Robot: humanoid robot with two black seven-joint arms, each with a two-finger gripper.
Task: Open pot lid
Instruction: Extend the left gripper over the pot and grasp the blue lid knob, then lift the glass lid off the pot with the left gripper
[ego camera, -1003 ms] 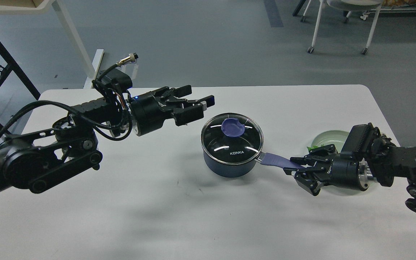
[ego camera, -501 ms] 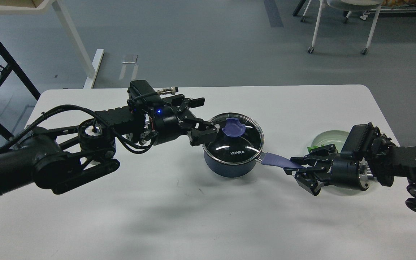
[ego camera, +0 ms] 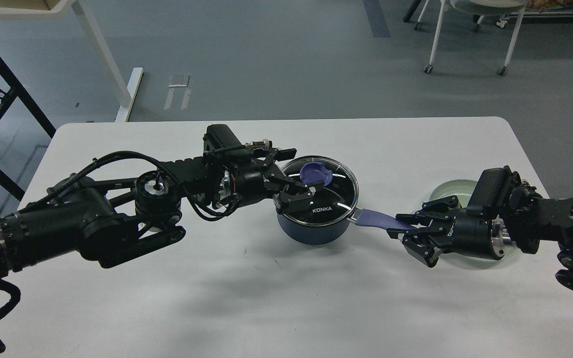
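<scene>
White table [ego camera: 246, 298], grey floor beyond. Pot [ego camera: 314, 229] at centre, pot lid [ego camera: 322, 191] on it, unlifted. Left gripper [ego camera: 299, 181] spread open around knob [ego camera: 316, 172], not closed. Right gripper [ego camera: 408, 229] closed on pot handle [ego camera: 373, 218], steadying.

My two pincers at the pot on the white tabletop [ego camera: 246, 298].

The pot [ego camera: 311, 231] sits near the tabletop's middle with the pot lid [ego camera: 324, 191] on it, "KONKA" facing me, its purple-blue knob [ego camera: 315, 172] toward 12 o'clock on the glass. My left pincer [ego camera: 296, 174] comes in from 9 o'clock with its fingers spread apart, one above the lid's far edge and one over its near-left rim, flanking the knob. The pot's handle [ego camera: 373, 219] points toward 4 o'clock, and my right pincer [ego camera: 408, 229] has its fingers around the handle's end. A pale green plate [ego camera: 453, 188] lies partly hidden behind my right arm.
</scene>
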